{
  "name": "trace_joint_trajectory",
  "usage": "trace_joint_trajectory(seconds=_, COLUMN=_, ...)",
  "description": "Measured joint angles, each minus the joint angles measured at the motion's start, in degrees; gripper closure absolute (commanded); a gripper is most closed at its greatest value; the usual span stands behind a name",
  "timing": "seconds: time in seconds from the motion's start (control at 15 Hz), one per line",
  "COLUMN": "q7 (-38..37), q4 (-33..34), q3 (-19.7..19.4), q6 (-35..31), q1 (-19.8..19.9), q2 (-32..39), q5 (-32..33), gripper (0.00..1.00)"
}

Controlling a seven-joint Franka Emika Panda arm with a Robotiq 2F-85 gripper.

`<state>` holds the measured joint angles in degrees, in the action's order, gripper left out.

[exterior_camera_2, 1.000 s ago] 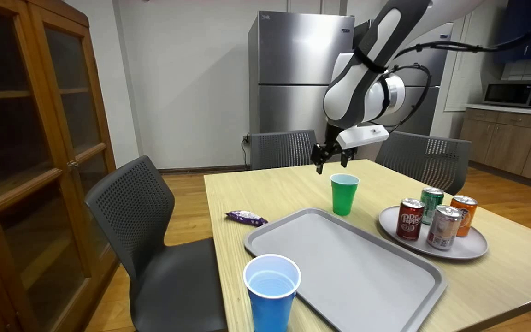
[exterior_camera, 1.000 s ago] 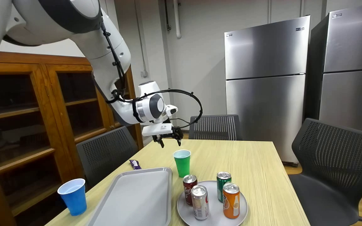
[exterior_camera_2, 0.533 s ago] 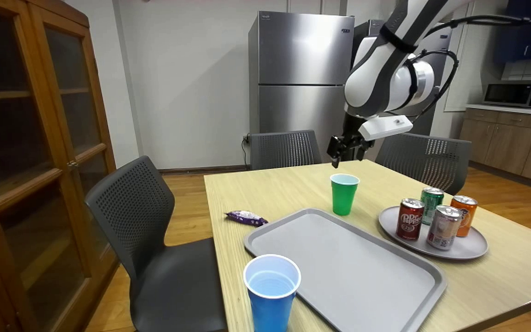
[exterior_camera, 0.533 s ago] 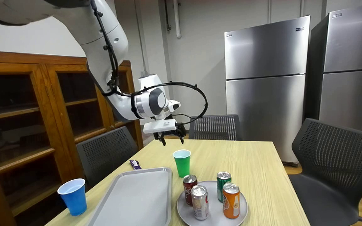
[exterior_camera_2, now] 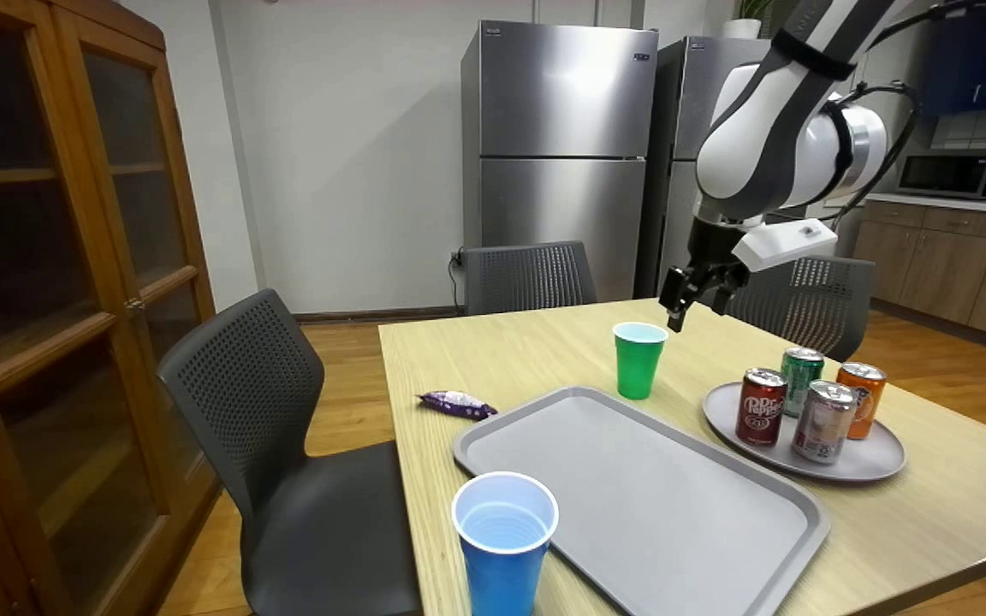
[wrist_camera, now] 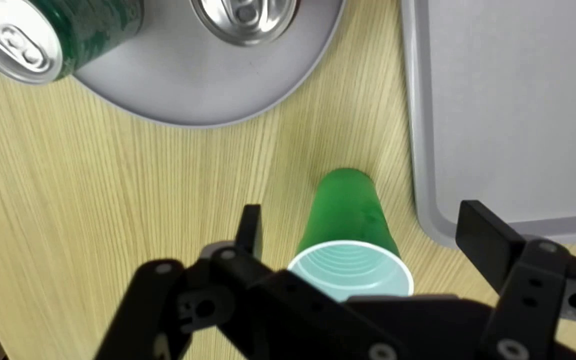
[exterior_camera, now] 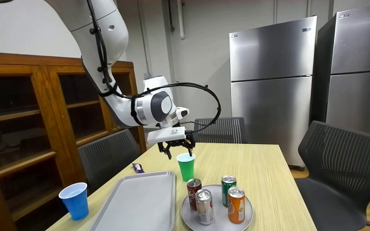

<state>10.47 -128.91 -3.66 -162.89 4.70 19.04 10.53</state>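
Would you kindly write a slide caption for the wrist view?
Open fingers frame an upright green cup beside a gray tray.

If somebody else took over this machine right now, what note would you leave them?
Fingers: open, holding nothing, above the table near the green cup.
Where things are: green cup upright on the table, apart from the gray tray; four cans standing on the round plate.
Done: fingers spread and close to the green cup.
Left: the green cup is not yet gripped.
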Motion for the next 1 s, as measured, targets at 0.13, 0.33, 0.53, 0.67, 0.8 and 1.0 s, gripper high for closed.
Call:
trace_joint_trajectory(seconds=0.13, q7=0.69, q4=-2.14, q3=-0.28, q6=0.0, q1=0.51, q2=-0.89, q5=0.02, gripper=0.0)
trace_joint_trajectory(seconds=0.33, q7=1.32, q4=-4.31, q3=-1.33, q6=0.0, q1=0.72, q2=-1.08, q5=0.38, gripper=0.0)
trace_joint_trajectory(seconds=0.53, q7=1.32, q4=-5.43, q3=-3.06, q6=0.0, q1=0.71, q2=-0.91, q5=1.65, gripper=0.0)
trace_joint_trajectory(seconds=0.67, q7=1.32, q4=-5.67, q3=-4.11, q6=0.0, q1=0.71, q2=-0.55, q5=2.57, gripper=0.0)
trace_joint_trajectory(seconds=0.8, q7=1.32, q4=-5.7, q3=-5.02, q6=0.0, q1=0.71, q2=0.01, q5=3.27, gripper=0.0)
trace_joint_trajectory(seconds=1.0, q7=1.25, q4=-5.7, q3=-5.95, q6=0.0, q1=0.69, q2=0.91, q5=4.2, gripper=0.0)
